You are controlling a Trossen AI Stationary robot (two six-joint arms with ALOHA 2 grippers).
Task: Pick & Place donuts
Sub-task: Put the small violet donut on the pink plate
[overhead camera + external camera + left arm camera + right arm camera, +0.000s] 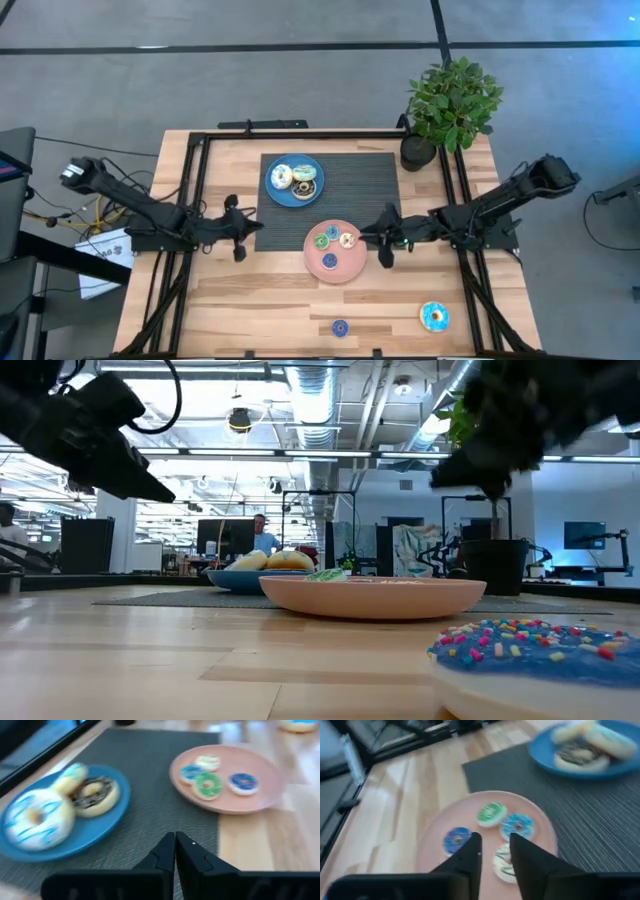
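Right claw slightly parted, empty, hovering over pink plate holding four small donuts. Left claw closed, empty; blue plate with three donuts just ahead.

Pink plate holds four donuts, blue plate three, two lie loose on table.

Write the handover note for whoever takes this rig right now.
Left claw: shut, empty, hovering left of the blue plate.
Right claw: open, empty, at the pink plate's right edge.
Done: three large donuts on the blue plate, four small ones on the pink plate.
Left: a small blue donut and a large blue sprinkled donut, both on bare wood at the front edge.
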